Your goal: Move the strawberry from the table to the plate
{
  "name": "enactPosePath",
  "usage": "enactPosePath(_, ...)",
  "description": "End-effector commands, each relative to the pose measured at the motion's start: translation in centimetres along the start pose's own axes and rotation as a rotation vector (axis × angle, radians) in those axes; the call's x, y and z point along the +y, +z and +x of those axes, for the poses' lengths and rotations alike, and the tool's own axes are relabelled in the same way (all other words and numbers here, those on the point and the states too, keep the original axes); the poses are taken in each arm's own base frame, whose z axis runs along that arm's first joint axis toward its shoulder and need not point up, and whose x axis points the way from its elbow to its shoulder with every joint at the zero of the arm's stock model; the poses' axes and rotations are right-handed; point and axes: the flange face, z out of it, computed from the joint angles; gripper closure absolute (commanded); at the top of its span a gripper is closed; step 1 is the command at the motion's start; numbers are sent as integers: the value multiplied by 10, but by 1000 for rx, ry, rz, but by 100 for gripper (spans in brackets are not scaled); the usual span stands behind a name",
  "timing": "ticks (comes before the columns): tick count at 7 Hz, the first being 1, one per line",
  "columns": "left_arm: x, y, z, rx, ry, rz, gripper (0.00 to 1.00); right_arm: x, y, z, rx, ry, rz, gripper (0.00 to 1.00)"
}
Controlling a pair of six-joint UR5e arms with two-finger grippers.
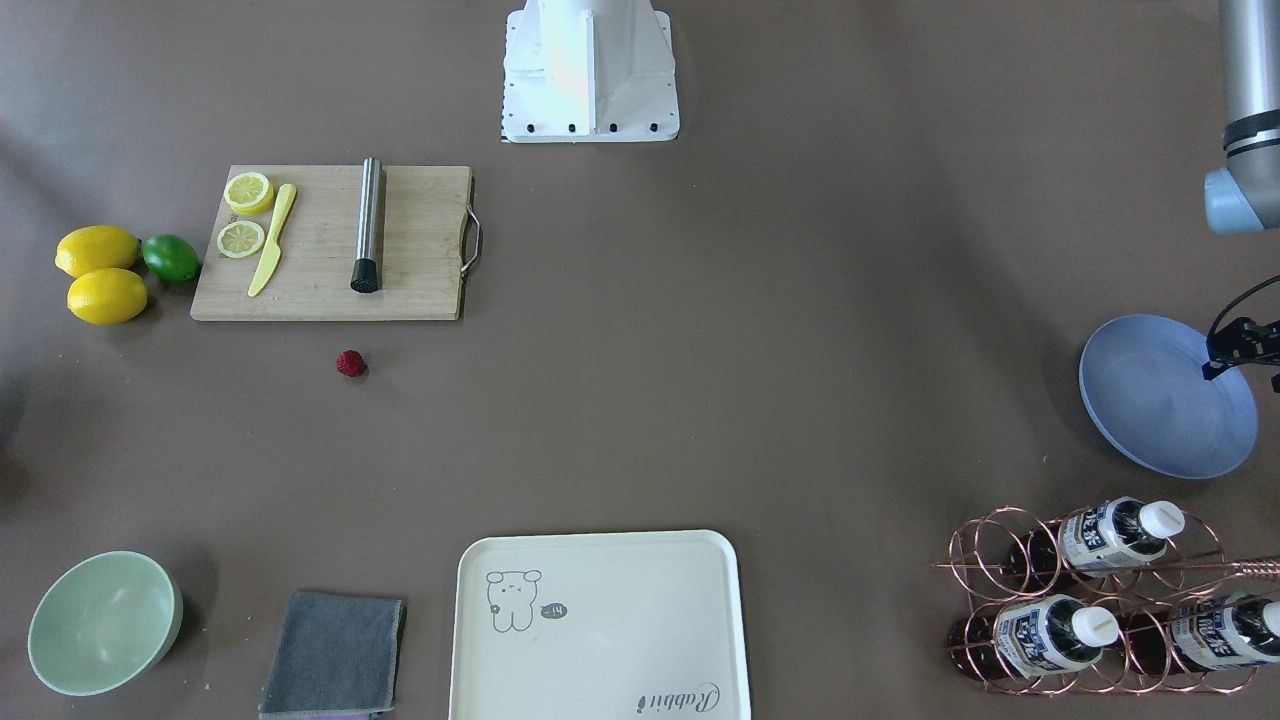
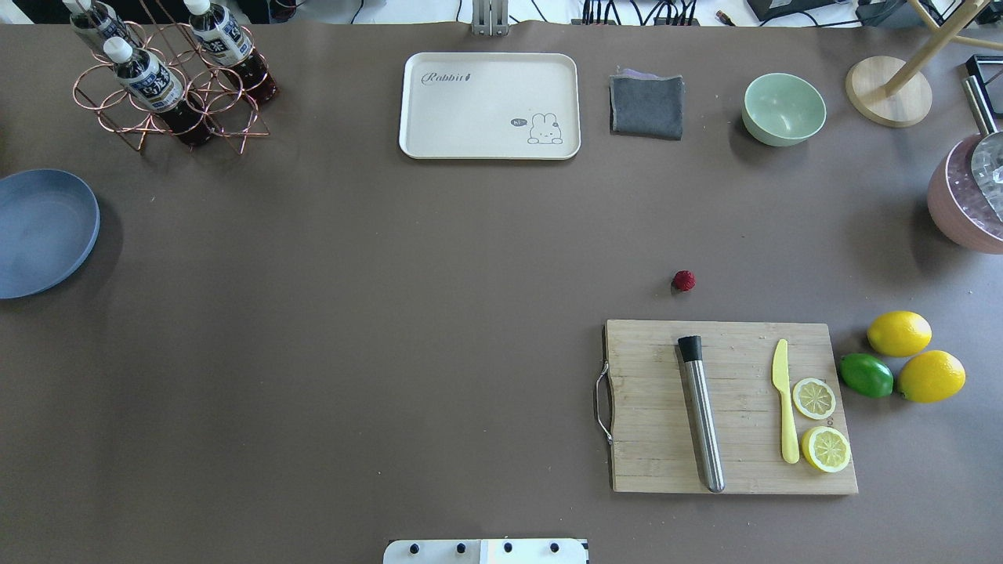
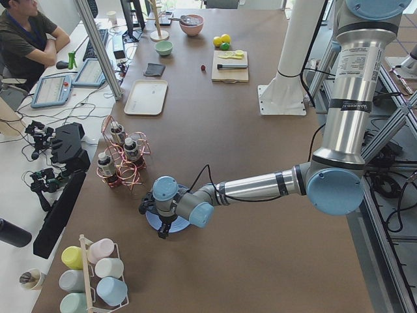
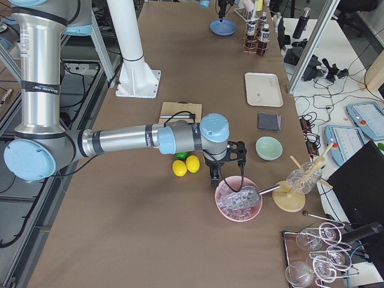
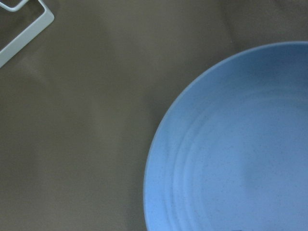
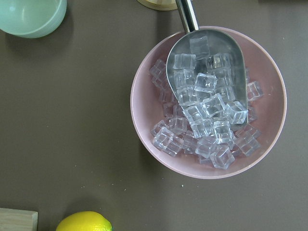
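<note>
Strawberry was seen loose on the table, right of centre in the overhead frame, ungripped and with nothing touching it. Nearest the robot's base, at lower right of that frame, the cutting board was noted. The berry lay just beyond its far edge, apart from it. Further out, at the left edge, the plate was seen with nothing on it, well apart from the berry. The left gripper was found hovering over the plate. The right gripper was over the pink ice bowl at the right edge, past the lemons. Neither was near the berry. Both were wide open, though no fingers were shown in the wrist views.

Step was judged as the very start: the approach to the pick was not yet made. The right arm was judged the likelier picker, the berry being on its half. A reach over the berry, fingers set a little wider than it, a straight descent and a light close were judged to be called for, since a small round thing could be rolled away. A long carry across to the plate would then be needed.
</note>
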Motion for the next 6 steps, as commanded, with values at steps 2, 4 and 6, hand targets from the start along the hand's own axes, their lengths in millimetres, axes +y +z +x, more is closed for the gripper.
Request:
enactPosePath(2, -11, 10, -6, 24, -18, -23, 16, 0, 0, -5, -1, 1, 3, 0)
enactPosePath(4, -9, 13, -11, 9, -34, -32, 18, -4, -3, -19, -2, 7, 10, 0)
enactPosePath(6, -7, 13, -14, 7, -57, -36, 29, -5, -2, -25, 0, 2, 9, 0)
